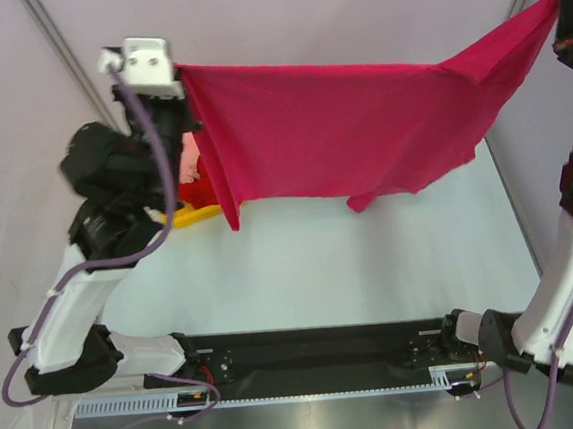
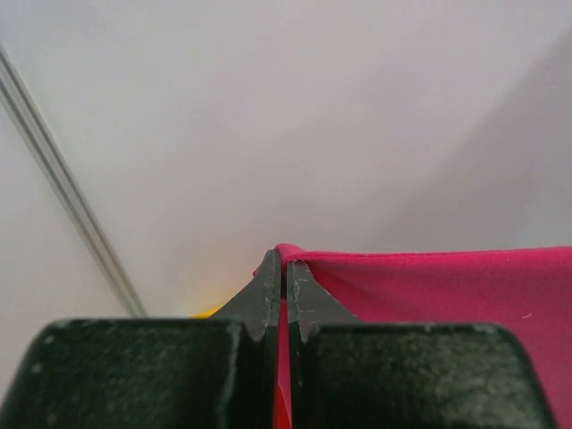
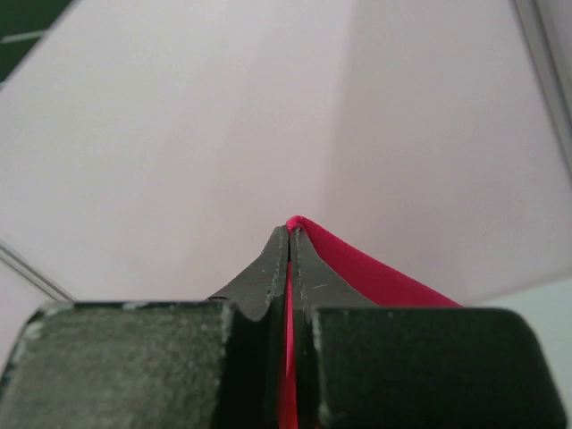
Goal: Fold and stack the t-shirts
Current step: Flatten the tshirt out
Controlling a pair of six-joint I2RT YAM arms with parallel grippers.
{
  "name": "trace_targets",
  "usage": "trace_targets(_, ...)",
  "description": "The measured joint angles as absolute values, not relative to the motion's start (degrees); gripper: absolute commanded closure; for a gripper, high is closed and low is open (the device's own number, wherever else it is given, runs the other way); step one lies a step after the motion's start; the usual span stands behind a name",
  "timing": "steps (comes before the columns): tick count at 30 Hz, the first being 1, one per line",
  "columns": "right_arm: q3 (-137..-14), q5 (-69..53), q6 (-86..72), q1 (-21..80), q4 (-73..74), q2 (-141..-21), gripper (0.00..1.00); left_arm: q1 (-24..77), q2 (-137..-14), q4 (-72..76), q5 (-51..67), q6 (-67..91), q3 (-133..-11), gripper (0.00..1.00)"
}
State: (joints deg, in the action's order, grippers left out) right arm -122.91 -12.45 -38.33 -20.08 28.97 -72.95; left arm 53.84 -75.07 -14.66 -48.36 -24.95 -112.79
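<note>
Shirt (image 1: 349, 129) is hanging spread across the top of the frame, left gripper (image 2: 284, 261) and right gripper (image 3: 290, 229) clamping its upper corners; soft, light, limp cloth, likely handling best pinched at edges.

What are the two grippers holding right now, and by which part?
Both hold the magenta-crimson t-shirt, spread in the air between them: left gripper pinches one end of its top edge, right gripper the other end.
</note>
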Motion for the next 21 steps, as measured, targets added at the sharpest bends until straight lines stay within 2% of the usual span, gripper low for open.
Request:
trace_targets(13, -132.03, -9.41, -33.87, -17.96, 26.87, -51.86, 1.00, 53.84, -48.53, -15.49, -32.73, -17.80, -105.78, 1.00)
trace_targets(17, -131.35, -8.51, -33.98, -18.02, 25.91, -51.07, 1.00, 53.84, -48.99, -15.62, -29.28, -16.69, -105.67, 1.00)
trace_targets(21, -121.78, -6.72, -34.33, -18.55, 24.56, -50.87, 1.00, 53.80, -54.00, -14.52, -28.18, -16.43, -103.04, 1.00)
